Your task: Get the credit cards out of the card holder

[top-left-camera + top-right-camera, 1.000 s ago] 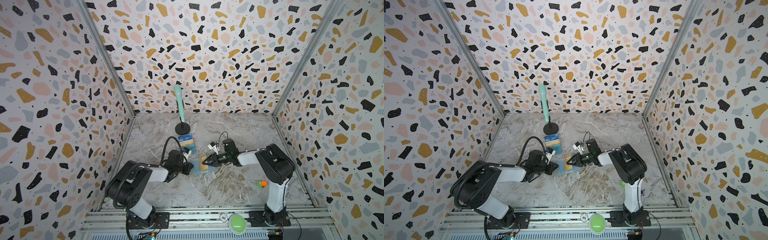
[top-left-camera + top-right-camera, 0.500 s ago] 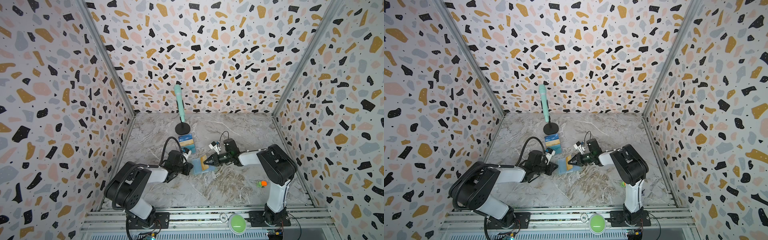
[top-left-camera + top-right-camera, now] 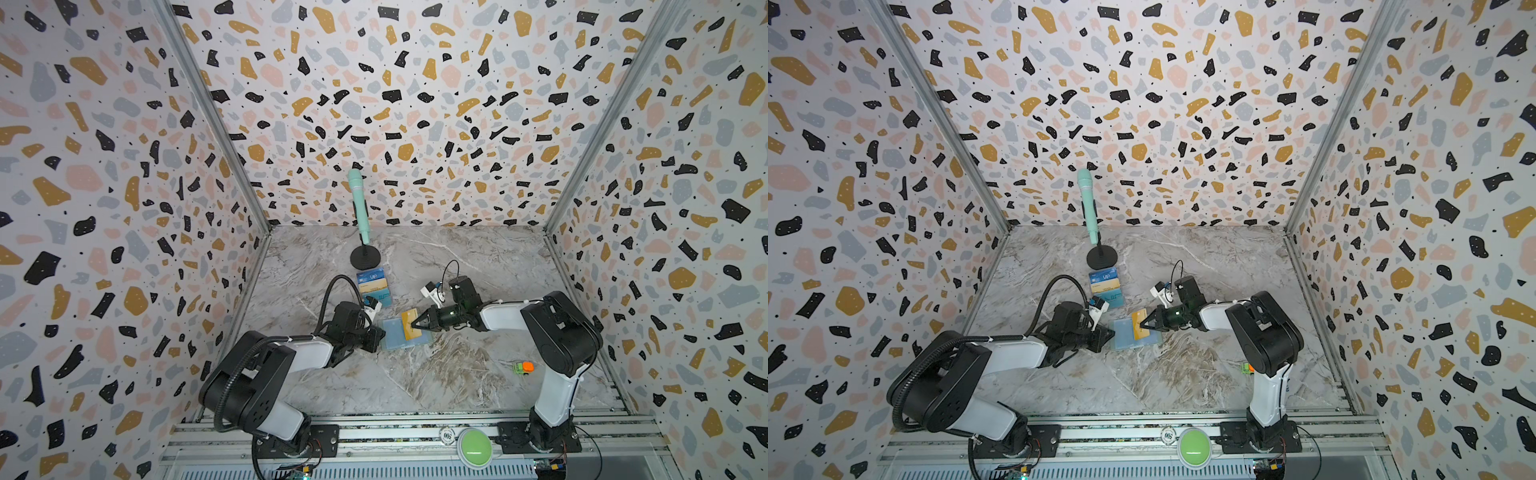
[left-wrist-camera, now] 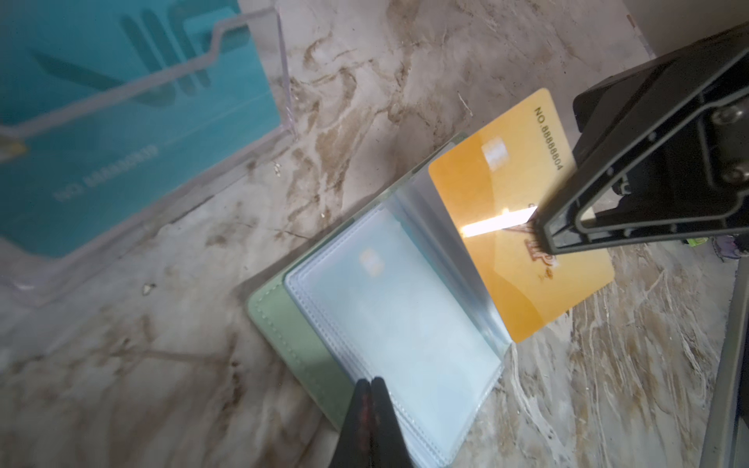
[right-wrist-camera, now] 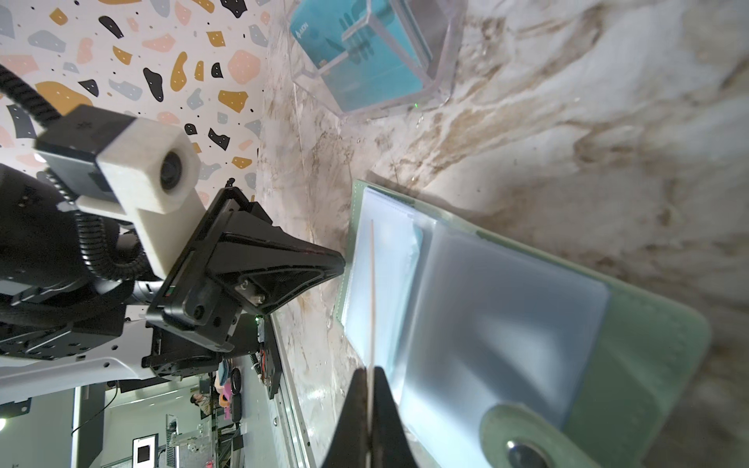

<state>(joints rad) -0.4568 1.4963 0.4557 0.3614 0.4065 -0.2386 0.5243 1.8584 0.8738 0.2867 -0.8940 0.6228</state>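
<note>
My right gripper (image 5: pixel 371 377) pinches the golden yellow card (image 4: pixel 523 243), tilted up over the open card holder (image 4: pixel 283 324) at mid-table. My left gripper (image 4: pixel 369 389), pressed together, touches the holder's left edge. The clear card stand (image 3: pixel 374 286) stands just behind, with a microphone (image 3: pixel 358 203) beyond and a small toy (image 3: pixel 523 367) well apart.

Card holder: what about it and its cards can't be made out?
- Left wrist view: milky sleeves of the card holder blur any card inside.
- Same view: the right pincer hides some print on the yellow card.
- Same view: left pincer pinching a sleeve or pressing: unclear.
- In both top views: card print too small.
</note>
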